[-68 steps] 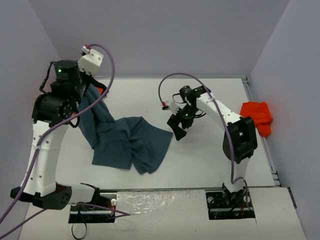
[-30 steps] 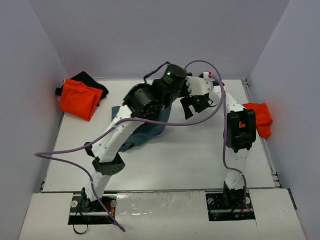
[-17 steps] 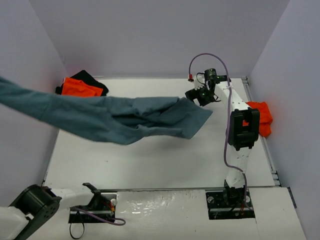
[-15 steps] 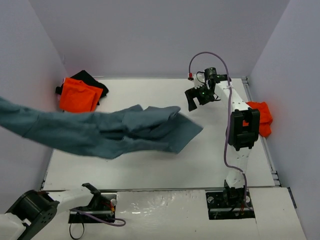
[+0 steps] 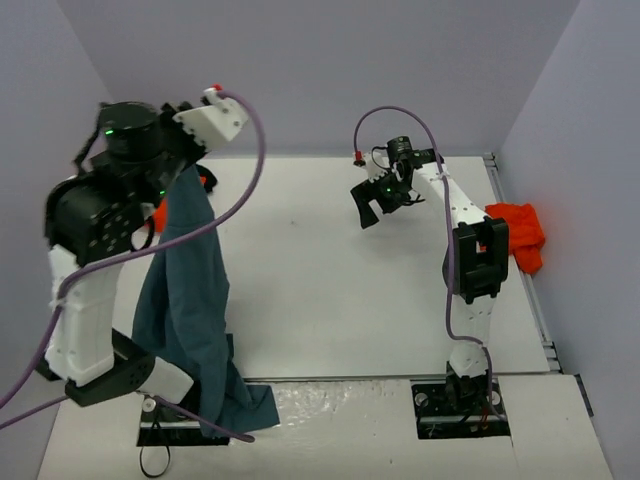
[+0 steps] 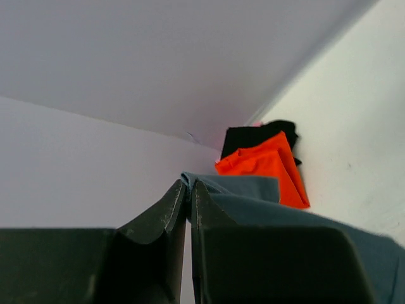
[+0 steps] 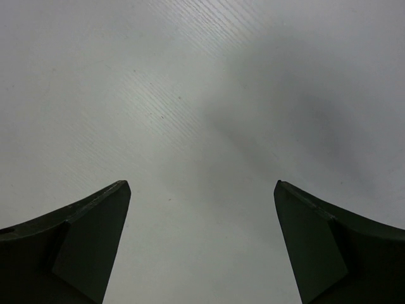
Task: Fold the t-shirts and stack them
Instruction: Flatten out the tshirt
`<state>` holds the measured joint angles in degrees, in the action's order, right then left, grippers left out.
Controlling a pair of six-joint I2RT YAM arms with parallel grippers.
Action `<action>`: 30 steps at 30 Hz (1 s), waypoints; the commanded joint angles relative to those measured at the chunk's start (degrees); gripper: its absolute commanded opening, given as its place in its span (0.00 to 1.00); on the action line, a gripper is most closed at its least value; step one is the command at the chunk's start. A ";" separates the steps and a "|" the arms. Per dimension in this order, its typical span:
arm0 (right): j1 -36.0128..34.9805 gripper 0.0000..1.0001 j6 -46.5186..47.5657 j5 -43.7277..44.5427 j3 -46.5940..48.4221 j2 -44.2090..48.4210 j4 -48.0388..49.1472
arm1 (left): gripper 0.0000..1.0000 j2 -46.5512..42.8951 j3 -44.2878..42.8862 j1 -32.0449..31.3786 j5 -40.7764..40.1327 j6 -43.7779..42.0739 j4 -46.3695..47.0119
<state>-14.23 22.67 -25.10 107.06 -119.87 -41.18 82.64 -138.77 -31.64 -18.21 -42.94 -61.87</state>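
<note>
The slate-blue t-shirt point(image 5: 190, 300) hangs in a long drape from my left gripper point(image 5: 188, 165), which is raised high over the table's left side. Its lower end reaches past the near table edge. In the left wrist view the left gripper point(image 6: 188, 185) is shut on an edge of the slate-blue t-shirt point(image 6: 253, 190). Beyond it a folded orange t-shirt point(image 6: 266, 168) lies on a black t-shirt point(image 6: 256, 134) in the far left corner. Another orange t-shirt point(image 5: 515, 235) is crumpled at the right edge. My right gripper point(image 5: 367, 208) point(image 7: 201, 185) is open over bare table.
Grey walls close in the white table point(image 5: 330, 290) at the back and on both sides. The raised left arm point(image 5: 95, 220) hides most of the far left corner in the top view. A metal rail point(image 5: 535, 300) runs along the table's right edge.
The left arm swung the slate-blue t-shirt through the air from spread out sideways to hanging down at the left. The right gripper drifted slightly left and stayed open.
</note>
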 commanded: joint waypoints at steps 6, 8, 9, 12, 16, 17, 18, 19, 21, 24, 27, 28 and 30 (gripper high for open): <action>1.00 0.95 2.01 -1.39 2.27 2.15 -1.09 | 0.00 10.22 -2.08 -2.77 3.18 4.10 3.63; 1.38 0.95 2.28 -1.26 2.00 2.38 -1.09 | 0.00 13.58 -3.79 -5.42 3.64 4.67 3.55; 1.79 0.95 2.23 -1.21 1.95 2.48 -1.09 | 0.00 15.18 -4.92 -7.93 3.80 4.98 3.30; 2.48 0.95 2.05 -1.33 2.15 2.54 -1.07 | 0.00 20.73 -9.93 -13.11 6.93 6.10 1.45; 2.63 0.95 2.83 -2.93 2.36 2.59 -0.95 | 0.00 24.25 -15.89 -19.04 11.55 7.88 -1.27; 2.62 0.95 3.04 -3.82 2.37 2.54 -1.01 | 0.00 24.09 -16.82 -20.37 11.76 8.12 -1.07; 2.53 0.95 3.31 -4.87 2.42 2.54 -1.01 | 0.00 23.77 -17.95 -20.83 12.53 8.53 -1.12; 2.44 0.95 3.61 -5.85 2.43 2.54 -1.03 | 0.00 23.35 -19.21 -21.15 13.33 9.00 -1.17; 2.22 0.95 4.35 -7.58 2.28 2.54 -1.11 | 0.00 22.19 -23.80 -21.08 14.09 9.82 -1.33; 1.14 0.95 5.72 -10.59 1.97 2.38 -1.18 | 0.00 19.69 -29.62 -20.31 16.37 9.27 -3.43; -1.05 0.95 7.24 -11.21 1.31 2.19 -1.25 | 0.00 16.33 -33.43 -18.97 16.56 8.51 -4.89; -1.97 0.95 7.65 -10.78 1.22 1.89 -1.39 | 0.00 15.09 -33.80 -17.41 16.51 8.29 -4.92; -3.45 0.95 8.00 -9.76 1.22 0.79 -1.70 | 0.00 13.01 -32.90 -13.12 16.76 8.38 -4.11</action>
<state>-13.94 28.17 -33.02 107.46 -119.89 -41.45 104.59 -168.67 -50.41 -2.39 -34.48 -68.89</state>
